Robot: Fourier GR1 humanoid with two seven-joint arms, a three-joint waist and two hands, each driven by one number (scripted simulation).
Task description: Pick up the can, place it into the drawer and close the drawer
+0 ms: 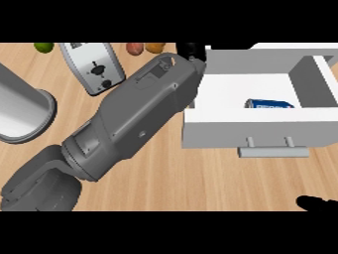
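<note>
We see the can (270, 103) lying on its side inside the open drawer (263, 130), well apart from our left hand (192, 50), whose fingers are cut off by the picture's top edge, so we cannot tell their state. Our right hand (323, 203) shows only a dark tip low on the worktop (200, 178), fingers unreadable too.

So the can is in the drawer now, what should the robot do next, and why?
Probably push the drawer shut. The can already lies inside it, and the drawer stands open. The left hand shows only at the drawer's far left corner, so it would likely have to move first.
</note>
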